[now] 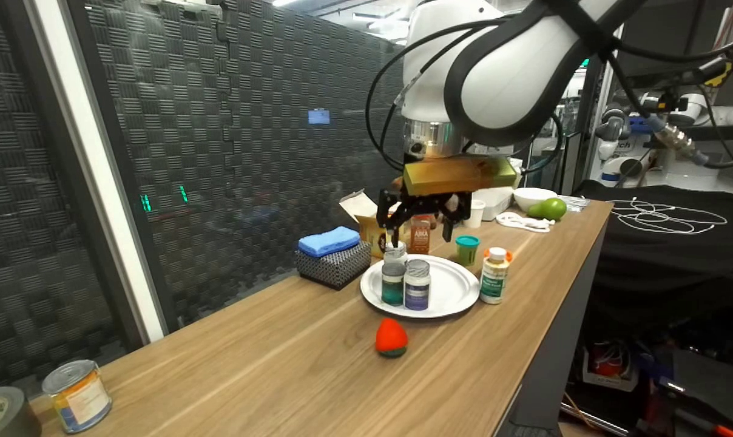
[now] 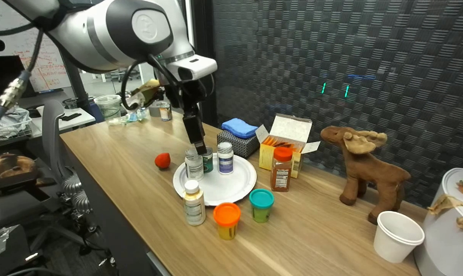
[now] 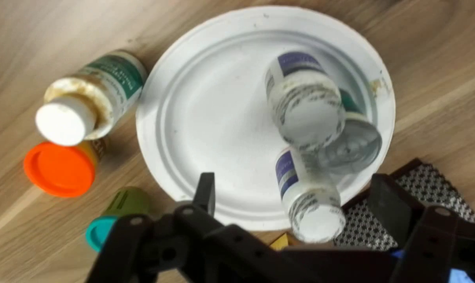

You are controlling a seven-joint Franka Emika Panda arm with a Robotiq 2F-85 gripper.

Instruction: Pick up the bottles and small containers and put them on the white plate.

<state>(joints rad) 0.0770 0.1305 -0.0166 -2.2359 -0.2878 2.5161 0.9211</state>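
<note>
Wrist view: my hand (image 3: 293,182) is spread wide over a purple-labelled bottle (image 3: 310,192)

I have a gap on each side of that bottle, which is upright on the white plate (image 3: 221,98), toward the textured wall (image 2: 350,46). Crowding it there, both upright on the plate, are a second purple-labelled bottle (image 3: 302,100) and a grey-topped bottle (image 3: 351,147).

In both exterior views the plate sits between the long edges of the worktop (image 1: 251,364). Just beside its rim, toward the long edge away from the wall, I see the white-capped bottle (image 2: 194,205), with the orange-lidded tub (image 2: 227,220) and the teal-lidded tub (image 2: 261,205) near it. The red piece (image 1: 391,337) lies off the plate, toward the end where a tin can (image 1: 78,397) and a tape roll (image 1: 20,409) sit by the wall-side edge.

The wall side is tight for me: a patterned box (image 2: 231,145) with a blue block (image 2: 239,127) on top stands close to the plate, and one side of the hand overlaps it in the wrist view. Further along that edge, in an exterior view, a red-capped spice jar (image 2: 281,170) stands in front of a flapped yellow box (image 2: 291,129), then come a plush moose (image 2: 369,168) and some white cups (image 2: 394,241).
</note>
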